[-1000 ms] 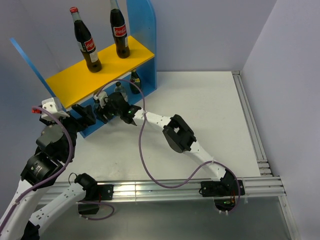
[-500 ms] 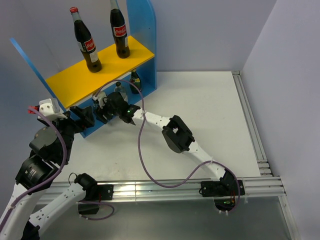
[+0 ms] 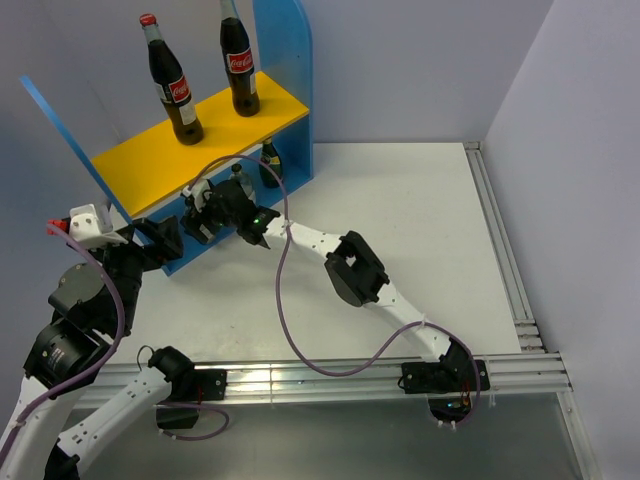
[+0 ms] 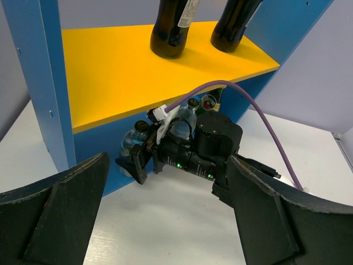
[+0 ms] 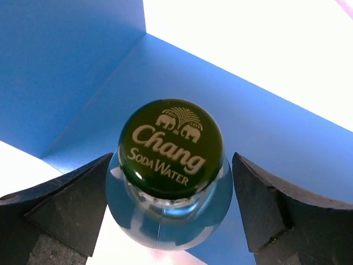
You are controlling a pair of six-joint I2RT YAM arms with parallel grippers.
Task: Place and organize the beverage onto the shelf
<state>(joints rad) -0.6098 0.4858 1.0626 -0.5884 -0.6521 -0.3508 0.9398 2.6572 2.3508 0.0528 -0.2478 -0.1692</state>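
The right hand (image 5: 171,160) straddles a clear bottle (image 5: 168,218) inside the shelf (image 5: 71,66) but does not clamp it. Withdrawing sideways could tip it into the second clear bottle (image 4: 188,113).

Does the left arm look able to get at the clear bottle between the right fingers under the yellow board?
Probably not. The right gripper is open around the clear bottle and sits at the opening under the yellow board, directly between that bottle and the open left gripper.

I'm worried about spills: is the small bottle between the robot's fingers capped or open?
Capped. The right wrist view looks down on a dark green Chang Soda Water cap seated on the neck of the clear bottle.
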